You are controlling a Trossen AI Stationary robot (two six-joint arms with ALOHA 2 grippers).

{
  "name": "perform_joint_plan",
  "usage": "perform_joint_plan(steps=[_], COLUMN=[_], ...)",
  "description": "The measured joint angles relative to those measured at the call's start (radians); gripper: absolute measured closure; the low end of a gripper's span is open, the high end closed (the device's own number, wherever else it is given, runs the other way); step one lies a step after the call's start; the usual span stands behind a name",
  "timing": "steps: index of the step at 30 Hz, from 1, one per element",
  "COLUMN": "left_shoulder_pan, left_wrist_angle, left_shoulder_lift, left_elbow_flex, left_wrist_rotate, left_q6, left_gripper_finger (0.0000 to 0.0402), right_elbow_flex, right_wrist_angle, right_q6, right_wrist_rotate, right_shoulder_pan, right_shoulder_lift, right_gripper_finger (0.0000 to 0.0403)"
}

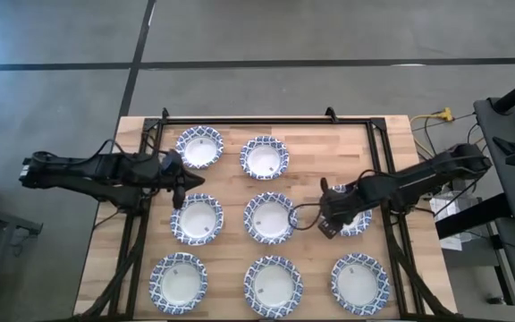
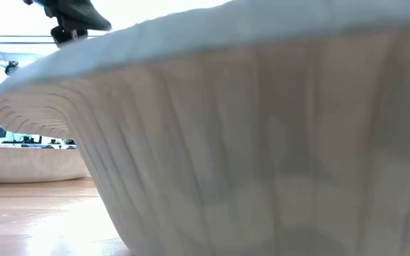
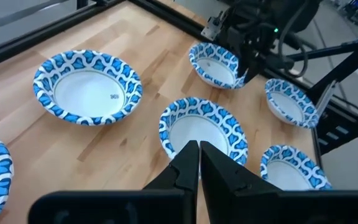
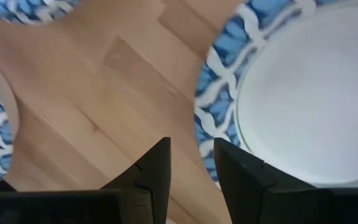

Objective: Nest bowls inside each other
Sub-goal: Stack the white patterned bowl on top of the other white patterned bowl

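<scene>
Both grippers sit over the middle row of the worktop (image 1: 231, 183), a pale wooden butcher-block surface framed by black rails, on which eight bowls show in the high view, laid out in three rows and none nested in another. Left gripper (image 1: 184, 190) reaches in from the left side and hovers at the back-left rim of the middle-left bowl (image 1: 197, 219), its two dark fingers (image 3: 185, 163) pressed together with no gap and nothing between them. Right gripper (image 1: 327, 221) comes in from the right and stands at the left rim of the middle-right bowl (image 1: 354, 215), much of which is covered by the arm; in the right wrist view its fingers (image 4: 157, 165) are a narrow gap apart, one on bare wood and the other over the blue patterned rim, though whether they pinch that rim cannot be told. Centre bowl (image 1: 269, 217) lies between the two grippers, apart from both. Back row holds two bowls, one at back left (image 1: 199, 147) and one at back centre (image 1: 265, 157). Front row holds three: front left (image 1: 178, 279), front centre (image 1: 273, 282) and front right (image 1: 359, 282). Low view is filled almost wholly by the outer wall of one bowl standing just before the camera
</scene>
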Motion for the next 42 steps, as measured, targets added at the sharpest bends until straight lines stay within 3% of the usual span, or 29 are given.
perform_joint_plan(steps=[10, 20, 35, 42], left_shoulder_pan=[0.000, 0.000, 0.000, 0.000], left_wrist_angle=[0.001, 0.000, 0.001, 0.002], left_shoulder_lift=[0.059, 0.036, 0.025, 0.028], left_elbow_flex=[0.000, 0.000, 0.002, 0.002], left_wrist_rotate=[0.003, 0.006, 0.004, 0.000], left_q6=[-0.001, -0.001, 0.027, 0.025], left_gripper_finger=[0.0402, 0.0402, 0.0402, 0.0402], right_elbow_flex=[-0.015, -0.013, -0.014, 0.025], right_wrist_angle=[0.037, 0.044, 0.037, 0.013], right_q6=[-0.073, -0.132, -0.155, -0.182], right_wrist_rotate=[-0.011, -0.023, -0.037, -0.037], right_shoulder_pan=[0.001, 0.000, 0.000, 0.000], right_shoulder_lift=[0.082, 0.198, 0.156, 0.119], right_gripper_finger=[0.0286, 0.0291, 0.0385, 0.0393])
